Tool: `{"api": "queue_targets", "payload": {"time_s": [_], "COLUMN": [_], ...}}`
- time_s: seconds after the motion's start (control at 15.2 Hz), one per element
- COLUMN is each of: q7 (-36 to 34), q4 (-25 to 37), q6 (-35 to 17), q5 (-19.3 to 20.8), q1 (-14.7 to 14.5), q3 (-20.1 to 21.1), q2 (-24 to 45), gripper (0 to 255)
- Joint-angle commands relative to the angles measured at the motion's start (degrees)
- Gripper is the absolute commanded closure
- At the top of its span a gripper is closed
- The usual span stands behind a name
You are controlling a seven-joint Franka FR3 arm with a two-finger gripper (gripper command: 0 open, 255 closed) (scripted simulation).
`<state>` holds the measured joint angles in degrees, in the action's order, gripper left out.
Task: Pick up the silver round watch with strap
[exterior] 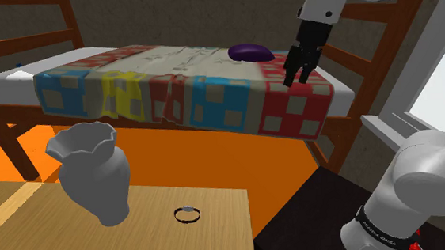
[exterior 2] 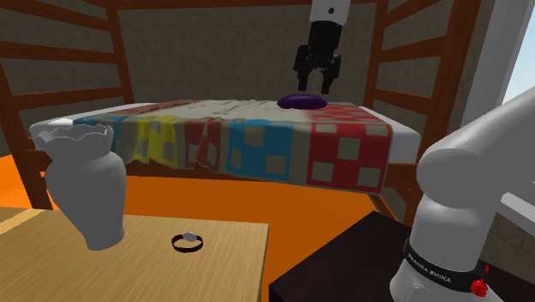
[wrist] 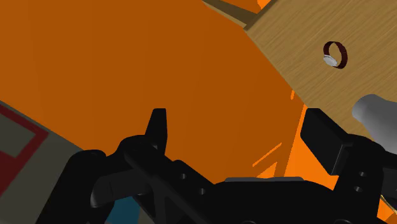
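The watch [exterior: 187, 214] lies on the near wooden table [exterior: 228, 239], a small silver face on a dark loop of strap. It sits to the shoulder view's right of a white vase [exterior: 93, 172], and apart from it. The gripper [exterior: 299, 76] hangs far off and high above the patchwork bed [exterior: 187, 91], near a purple lump [exterior: 250, 53], with its fingers apart and holding nothing. I'd judge the approach hardly begun. The arm needs to swing across to the table, descend over the watch and straddle it, probably across the strap, though how the loop lies is hard to make out from here.

White arm [exterior: 426, 167], dark joints [exterior: 375, 223], black gripper [exterior: 297, 77]
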<state>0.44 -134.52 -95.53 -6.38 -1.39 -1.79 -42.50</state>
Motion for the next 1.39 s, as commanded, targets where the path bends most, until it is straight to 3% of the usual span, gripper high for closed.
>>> {"api": "queue_targets", "payload": {"time_s": [0.0,0.66,1.32], "q7": [0.0,0.2,-0.3], "q4": [0.0,-3.2,-1.4], "q6": [0.0,-12.9,-24.7], "q5": [0.0,-3.4,-4.3], "q1": [0.0,-5.9,-11.0], "q3": [0.0,7.3,14.7], "q2": [0.0,11.7,27.4], "gripper": [0,0,0]}}
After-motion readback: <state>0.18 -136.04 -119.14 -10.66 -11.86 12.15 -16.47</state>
